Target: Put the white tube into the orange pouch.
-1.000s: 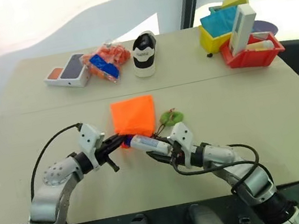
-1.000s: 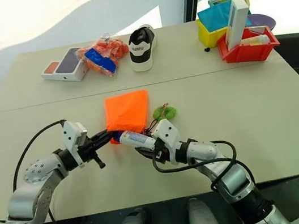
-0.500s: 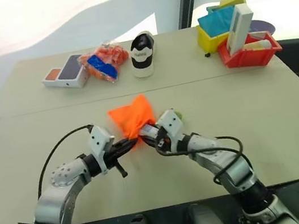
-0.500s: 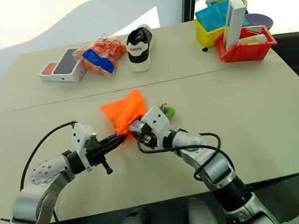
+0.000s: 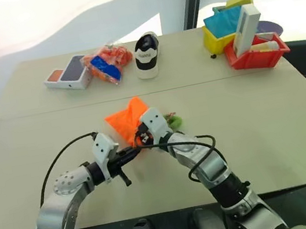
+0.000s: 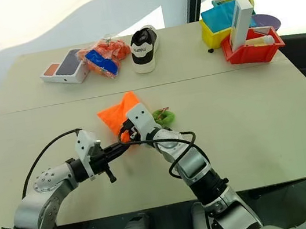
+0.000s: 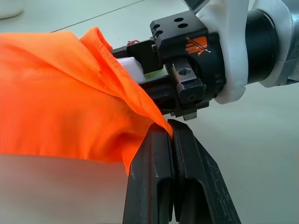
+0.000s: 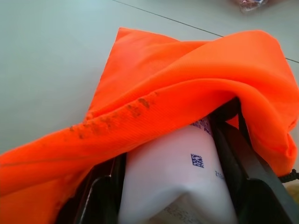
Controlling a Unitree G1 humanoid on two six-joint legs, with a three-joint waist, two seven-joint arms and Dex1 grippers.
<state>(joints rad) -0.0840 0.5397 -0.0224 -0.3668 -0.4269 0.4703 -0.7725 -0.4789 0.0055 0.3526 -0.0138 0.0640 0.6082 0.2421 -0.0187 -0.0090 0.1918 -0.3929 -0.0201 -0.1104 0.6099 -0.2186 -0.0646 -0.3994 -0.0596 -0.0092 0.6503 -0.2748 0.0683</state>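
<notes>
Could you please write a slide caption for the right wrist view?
Right gripper pushing the white tube into the orange pouch.

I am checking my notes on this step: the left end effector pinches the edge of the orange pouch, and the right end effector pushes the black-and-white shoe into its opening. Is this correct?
Not quite. The right end effector holds the white tube, not the shoe; the right wrist view shows it entering the orange pouch. The left end effector does pinch the pouch's edge.
</notes>
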